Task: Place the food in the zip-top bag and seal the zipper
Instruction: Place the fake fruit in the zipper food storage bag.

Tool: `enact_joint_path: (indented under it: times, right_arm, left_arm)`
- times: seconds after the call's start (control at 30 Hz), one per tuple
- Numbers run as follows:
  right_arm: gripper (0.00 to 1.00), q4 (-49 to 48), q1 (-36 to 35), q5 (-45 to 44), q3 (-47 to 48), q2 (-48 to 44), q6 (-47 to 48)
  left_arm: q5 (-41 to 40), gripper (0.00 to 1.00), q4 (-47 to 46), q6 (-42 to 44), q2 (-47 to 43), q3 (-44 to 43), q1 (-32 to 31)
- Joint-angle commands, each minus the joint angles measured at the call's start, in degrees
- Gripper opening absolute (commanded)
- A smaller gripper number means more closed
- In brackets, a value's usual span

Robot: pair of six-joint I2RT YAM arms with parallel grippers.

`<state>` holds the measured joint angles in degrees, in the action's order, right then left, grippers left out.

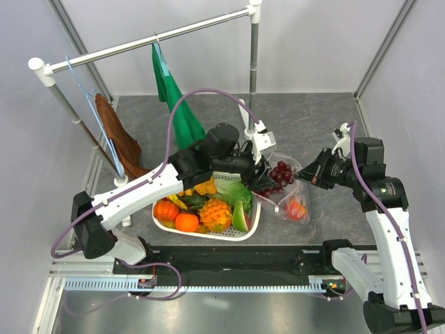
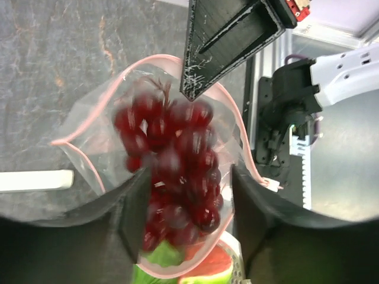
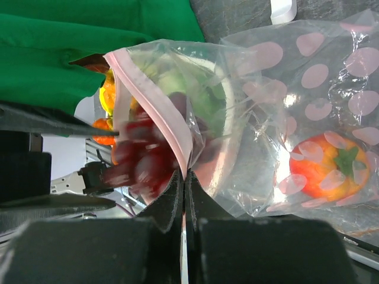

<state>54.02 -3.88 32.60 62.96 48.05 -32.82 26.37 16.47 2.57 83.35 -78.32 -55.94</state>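
The left gripper [image 2: 190,220], jaws apart, hangs over a blurred bunch of glossy dark-red plastic grapes [image 2: 177,160] at the mouth of the crinkly clear zip-top bag [image 3: 266,118], whose limp, slippery film the right gripper [image 3: 183,189] pinches by its stiffer pale pink zipper strip [image 3: 154,100], probably the surest hold.

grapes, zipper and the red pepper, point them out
grapes [image 2: 172,171]: left wrist view, middle of the bunch
zipper [image 3: 151,97]: right wrist view, midway along the pink strip
red pepper [image 3: 323,165]: right wrist view, its red body
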Motion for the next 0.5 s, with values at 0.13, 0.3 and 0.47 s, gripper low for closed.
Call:
enact_joint_path:
  times: [0.13,0.3,0.47]
  right_arm:
    - [0.00,-1.7,0.1,0.9,2.3,-0.2,-1.0]
    - [0.00,-2.9,0.0,1.0,2.2,-0.2,-1.6]
    - [0.00,-3.3,0.0,1.1,1.3,-0.2,-2.3]
  left_arm:
    - [2.2,0.80,4.4,-0.1,-1.4,-5.3,2.8]
    - [-0.4,0.79,7.7,-0.7,-3.1,-2.9,4.4]
    - [-0.2,0.80,9.5,-2.0,-2.8,1.6,3.4]
